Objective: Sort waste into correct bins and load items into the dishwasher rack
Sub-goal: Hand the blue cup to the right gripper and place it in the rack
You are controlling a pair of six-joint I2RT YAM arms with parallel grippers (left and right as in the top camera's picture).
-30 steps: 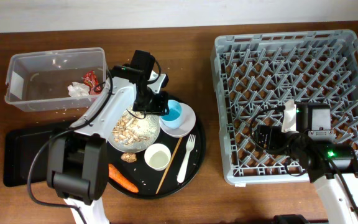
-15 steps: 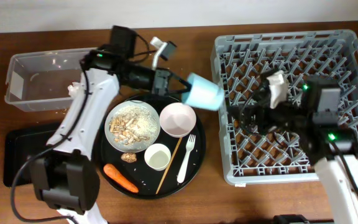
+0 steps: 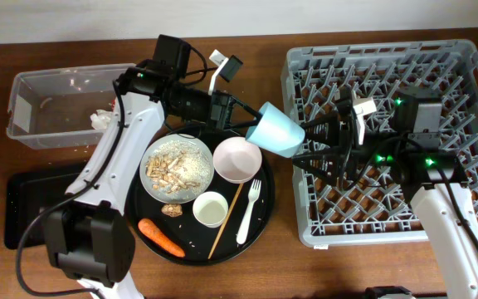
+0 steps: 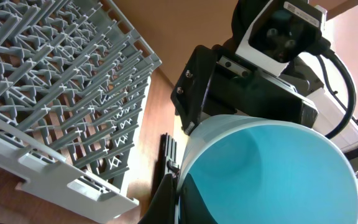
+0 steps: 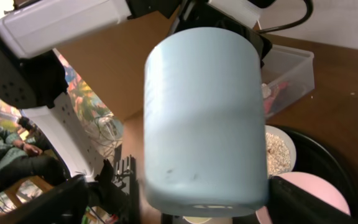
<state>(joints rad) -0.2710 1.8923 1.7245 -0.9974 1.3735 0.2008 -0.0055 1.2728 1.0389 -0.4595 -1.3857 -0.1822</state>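
Note:
My left gripper is shut on the rim of the light blue cup and holds it on its side in the air, between the round tray and the grey dishwasher rack. The left wrist view shows the fingers pinching the cup's rim. My right gripper is open at the rack's left edge. In the right wrist view its fingers lie either side of the cup's base. I cannot tell whether they touch it.
The round black tray holds a white plate of scraps, pink bowl, small white cup, fork, chopstick and carrot. A clear tub with tissue stands at the back left, a black tray at the front left.
My left arm lifted the blue cup off the pink bowl and carried it right toward the rack. My right gripper moved left over the rack's edge to the cup's base.

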